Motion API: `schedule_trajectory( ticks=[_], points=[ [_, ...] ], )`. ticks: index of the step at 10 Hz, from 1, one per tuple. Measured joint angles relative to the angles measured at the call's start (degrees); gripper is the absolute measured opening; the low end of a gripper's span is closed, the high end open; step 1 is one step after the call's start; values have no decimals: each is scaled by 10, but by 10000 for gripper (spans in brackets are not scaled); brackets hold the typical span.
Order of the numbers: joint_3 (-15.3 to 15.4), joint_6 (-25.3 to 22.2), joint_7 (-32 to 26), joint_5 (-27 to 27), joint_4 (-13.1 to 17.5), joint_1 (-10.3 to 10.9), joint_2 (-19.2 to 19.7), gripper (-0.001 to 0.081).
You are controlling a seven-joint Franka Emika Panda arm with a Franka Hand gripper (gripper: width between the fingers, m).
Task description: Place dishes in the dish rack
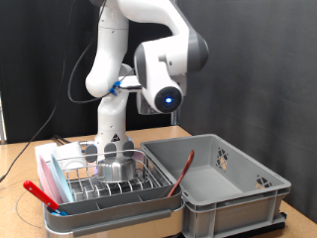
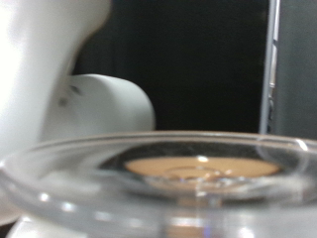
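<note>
Clear glass dish (image 2: 158,178) right against the gripper, robot arm (image 2: 59,89) close behind, dark open space beyond.

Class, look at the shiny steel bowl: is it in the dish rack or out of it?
In. The steel bowl sits inside the wire dish rack, within the grey tray, at the exterior view's lower left.

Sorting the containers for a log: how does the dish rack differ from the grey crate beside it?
The dish rack is low silver wire in a grey tray; the grey crate is deep with solid plastic walls. The rack holds a steel bowl; the crate is empty. Both sit side by side on the table.
</note>
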Motion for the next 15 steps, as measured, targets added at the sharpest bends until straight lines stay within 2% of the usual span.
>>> schedule_trajectory(
  ticks=[3, 6, 10, 15],
  points=[
    [-22, -6, -17, -68, -17, -17, 33, 110],
    [-44, 20, -24, -88, -41, -36, 44, 110],
    [-56, 46, -59, -133, -59, -39, 44, 110],
    [-80, 64, -76, -155, -68, -46, 40, 110]
  ],
)
